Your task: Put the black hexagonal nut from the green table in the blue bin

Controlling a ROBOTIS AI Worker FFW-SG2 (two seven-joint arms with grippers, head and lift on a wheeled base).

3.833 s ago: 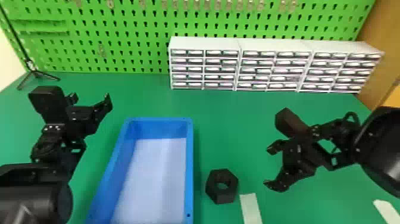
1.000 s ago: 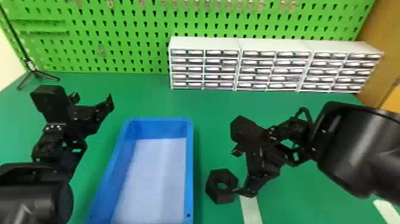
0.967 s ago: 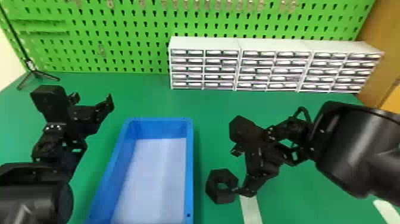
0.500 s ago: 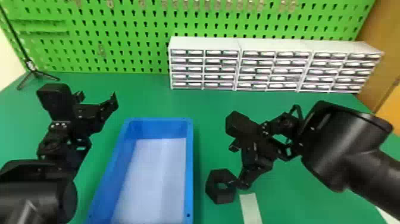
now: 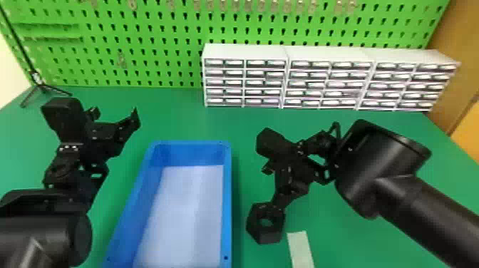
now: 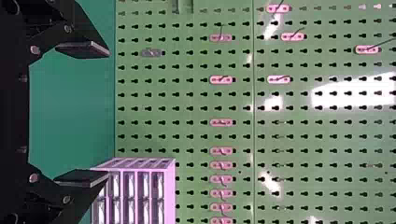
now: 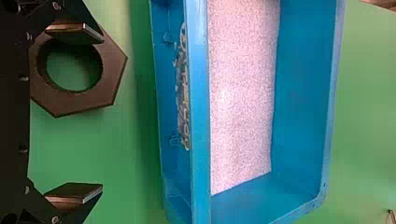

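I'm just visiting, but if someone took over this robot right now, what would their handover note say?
Left gripper: open and empty, over the table's left side.
Right gripper: open, one fingertip over the black hexagonal nut, the other off to its side; whether it touches, I can't tell.
Nut: on the green table, just right of the blue bin.
Done: right gripper is at the nut.
Left: grip the nut, lift it, put it in the bin.

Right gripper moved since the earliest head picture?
Yes. In the head view, the right gripper has shifted to the robot's left, closer to the blue bin.
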